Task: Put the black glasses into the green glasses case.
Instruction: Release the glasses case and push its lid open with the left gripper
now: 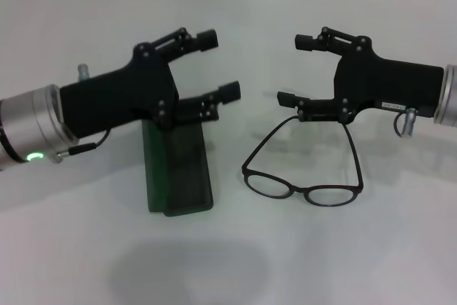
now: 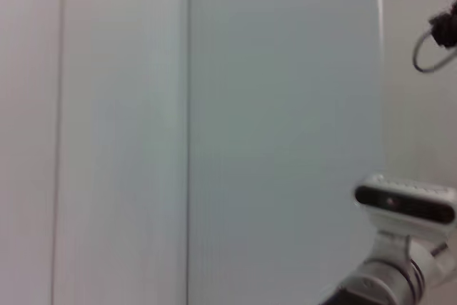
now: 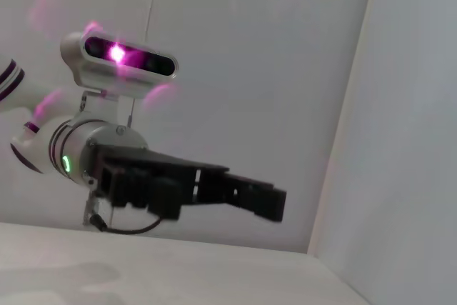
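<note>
**Glasses not yet cased**

One pair of black glasses (image 1: 303, 176) is seen lying unfolded on the white surface (image 1: 371, 248), beside one green glasses case (image 1: 177, 169); nothing has been grasped; picking, folding and placing are judged outstanding; the left gripper (image 1: 218, 63) and right gripper (image 1: 294, 69) are held spread, empty, above them.

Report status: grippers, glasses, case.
Left gripper jaws open, above the green glasses case. Right gripper jaws open, above the black glasses. Glasses unfolded on the table, beside the case. Case lid state unclear. Nothing between them.
</note>
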{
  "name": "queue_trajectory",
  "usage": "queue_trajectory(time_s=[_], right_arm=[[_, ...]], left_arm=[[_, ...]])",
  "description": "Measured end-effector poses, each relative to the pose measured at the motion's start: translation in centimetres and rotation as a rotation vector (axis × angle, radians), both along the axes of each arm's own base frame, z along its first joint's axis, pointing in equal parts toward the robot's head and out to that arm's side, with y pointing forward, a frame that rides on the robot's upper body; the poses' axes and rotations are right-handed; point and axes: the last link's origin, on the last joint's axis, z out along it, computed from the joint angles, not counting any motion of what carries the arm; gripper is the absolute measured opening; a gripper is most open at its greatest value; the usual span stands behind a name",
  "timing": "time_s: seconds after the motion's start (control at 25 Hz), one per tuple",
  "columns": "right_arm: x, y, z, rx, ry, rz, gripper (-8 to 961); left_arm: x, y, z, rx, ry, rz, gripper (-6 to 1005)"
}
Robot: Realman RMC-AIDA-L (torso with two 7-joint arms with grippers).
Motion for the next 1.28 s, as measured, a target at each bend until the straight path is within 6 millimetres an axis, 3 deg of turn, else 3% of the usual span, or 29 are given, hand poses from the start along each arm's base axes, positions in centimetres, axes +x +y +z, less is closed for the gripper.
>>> queue_trajectory(time_s=[0.28, 0.48, 0.68, 0.92, 1.28], right_arm=[[0.7, 0.3, 0.8, 0.039, 0.025, -0.040, 871], [1.2, 0.0, 0.9, 0.040, 0.030, -0.056, 871], [1.6, -0.3, 0.8, 0.039, 0.030, -0.064, 871], [1.7, -0.4, 0.8, 0.036, 0.030, -0.067, 871], [1.8, -0.6, 0.7, 0.031, 0.028, -0.065, 871]], left_arm=[[0.1, 1.9, 3.8, -0.171, -0.063, 0.180, 875], [0.4, 3.5, 6.1, -0.370, 0.121, 0.424, 875], [0.6, 3.4, 6.9, -0.366, 0.320, 0.638, 875], [0.7, 2.3, 7.7, -0.279, 0.434, 0.752, 876], [0.5, 1.4, 5.7, -0.366, 0.493, 0.852, 876]])
